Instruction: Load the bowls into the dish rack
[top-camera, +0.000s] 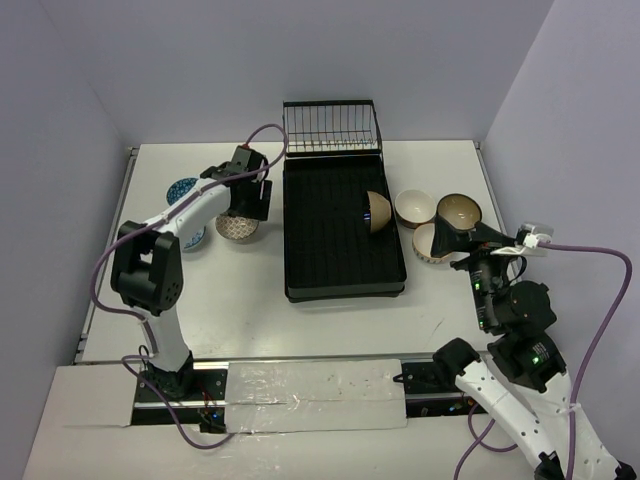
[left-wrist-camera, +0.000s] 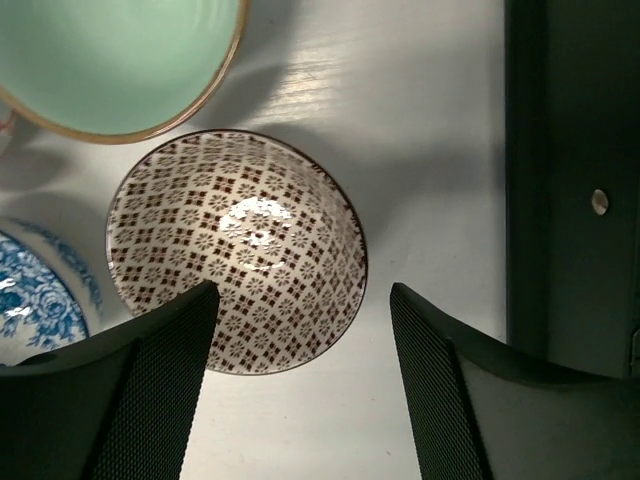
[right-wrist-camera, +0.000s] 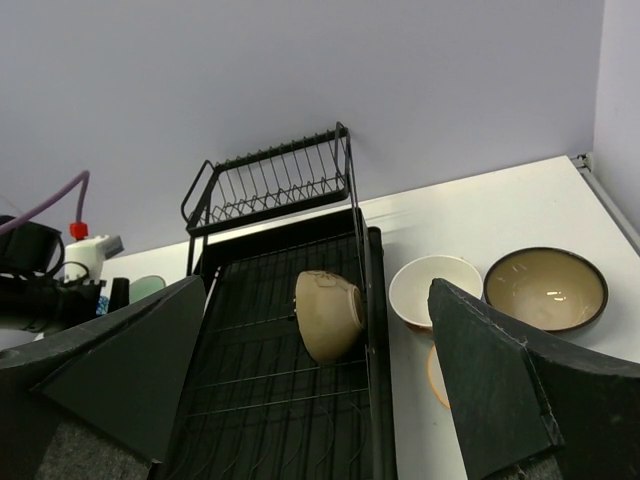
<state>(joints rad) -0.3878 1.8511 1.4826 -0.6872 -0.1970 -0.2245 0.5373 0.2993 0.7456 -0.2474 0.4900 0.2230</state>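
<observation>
Bowl with brown lattice pattern (left-wrist-camera: 237, 250) sits upright on table (top-camera: 250, 320), near left wall of dish rack (top-camera: 320, 250), pale green bowl (left-wrist-camera: 120, 60) close by. Left gripper (left-wrist-camera: 302, 295) hangs above it, jaws apart, nothing held. Right gripper (right-wrist-camera: 318, 290) spread wide, empty, off rack's right side. Tan bowl (right-wrist-camera: 328, 313) already in rack, tipped on side. Ceramic likely stiff, glazed, slippery, chippable: pinch rim wall, one finger inside, one outside, gentle squeeze.
</observation>
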